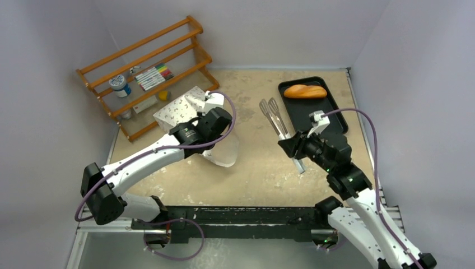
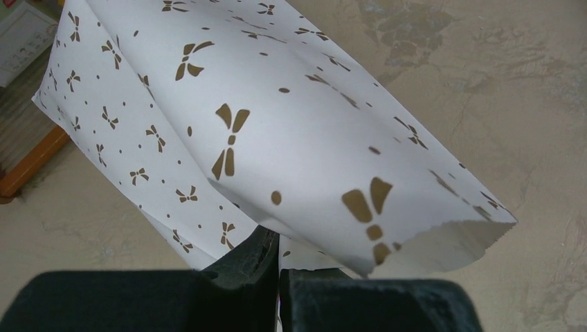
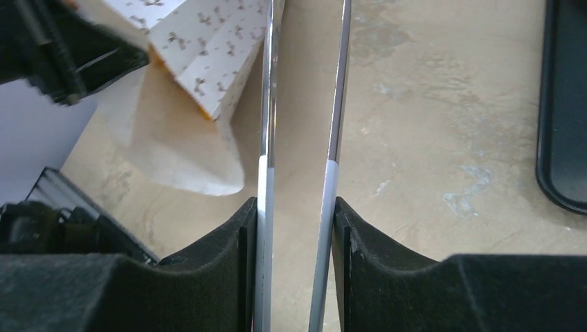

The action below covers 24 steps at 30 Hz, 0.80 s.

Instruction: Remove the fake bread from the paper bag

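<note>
The paper bag (image 1: 182, 107) is off-white with small dark marks and lies left of centre, its open mouth toward the table's middle. It fills the left wrist view (image 2: 277, 117) and shows in the right wrist view (image 3: 208, 41). My left gripper (image 1: 217, 120) (image 2: 279, 249) is shut on the edge of the bag's mouth. The fake bread (image 1: 304, 91), an orange-brown loaf, lies on the black tray (image 1: 330, 115) at the back right. My right gripper (image 1: 288, 147) (image 3: 296, 207) is shut on metal tongs (image 1: 274, 115) (image 3: 266, 138), whose arms stand slightly apart and whose tips hold nothing.
A wooden rack (image 1: 145, 73) with a jar, markers and small items stands at the back left, just behind the bag. Purple-grey walls close in the table on three sides. The tray's edge (image 3: 564, 138) shows at the right of the right wrist view.
</note>
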Each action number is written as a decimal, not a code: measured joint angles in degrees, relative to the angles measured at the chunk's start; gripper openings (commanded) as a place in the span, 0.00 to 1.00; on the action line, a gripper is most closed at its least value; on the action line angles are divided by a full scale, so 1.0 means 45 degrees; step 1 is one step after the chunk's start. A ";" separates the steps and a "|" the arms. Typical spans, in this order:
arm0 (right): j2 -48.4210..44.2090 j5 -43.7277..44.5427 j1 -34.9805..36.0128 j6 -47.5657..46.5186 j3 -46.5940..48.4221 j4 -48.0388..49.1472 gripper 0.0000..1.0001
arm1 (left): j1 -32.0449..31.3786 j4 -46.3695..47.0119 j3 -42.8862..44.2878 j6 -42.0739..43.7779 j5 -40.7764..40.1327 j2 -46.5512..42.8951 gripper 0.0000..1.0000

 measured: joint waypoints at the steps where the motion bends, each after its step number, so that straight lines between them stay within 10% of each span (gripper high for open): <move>1: -0.0073 -0.0296 0.0019 -0.0131 0.0121 -0.0155 0.38 | 0.0000 0.0005 0.0097 0.0000 -0.0034 0.0146 0.00; 24: -0.0005 -0.3755 0.0296 -0.1243 0.1802 -0.2822 0.37 | 0.0000 -0.0126 0.2973 0.0058 -0.0175 0.2885 0.00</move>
